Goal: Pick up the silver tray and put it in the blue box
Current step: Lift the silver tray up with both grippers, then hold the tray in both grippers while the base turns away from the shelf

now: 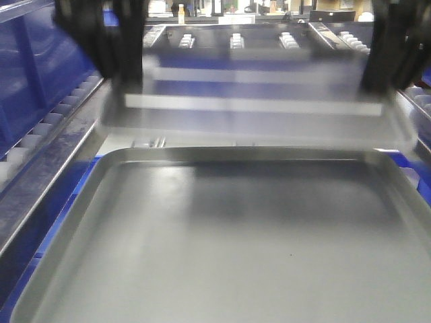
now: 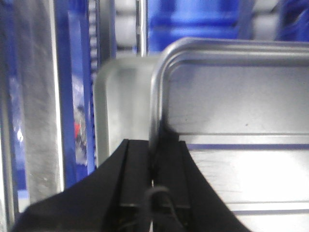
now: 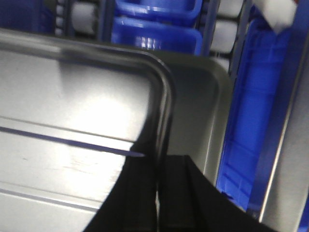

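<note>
Above the larger dull-grey tray point(image 1: 236, 242), the silver tray point(image 1: 256, 101) hung in the air, apart from it, carried by both arms at its two short ends. In the left wrist view the left gripper point(image 2: 153, 179) was closed on the rim near a rounded corner, with one finger inside the flared edge and one outside it. The right gripper point(image 3: 158, 179) was clamped in the same way on the opposite rim. I think this two-sided hold was chosen because the tray is wide, thin and slippery, and a pinch on one end only would let it tilt or swing. With both ends pinched, its floor with the two long ridges lay about level. The front view showed this tray blurred, so its exact height was hard to read. Blue plastic, which I took for the blue box point(image 3: 246, 121), showed just beside the grey tray's rim; whether the grey tray lay inside it or on it, I could not tell. By my judgement the grasp and lift were done and the placing was not. The next move would need both arms to lower together, because an uneven descent could twist the rim out of one pinch
</note>
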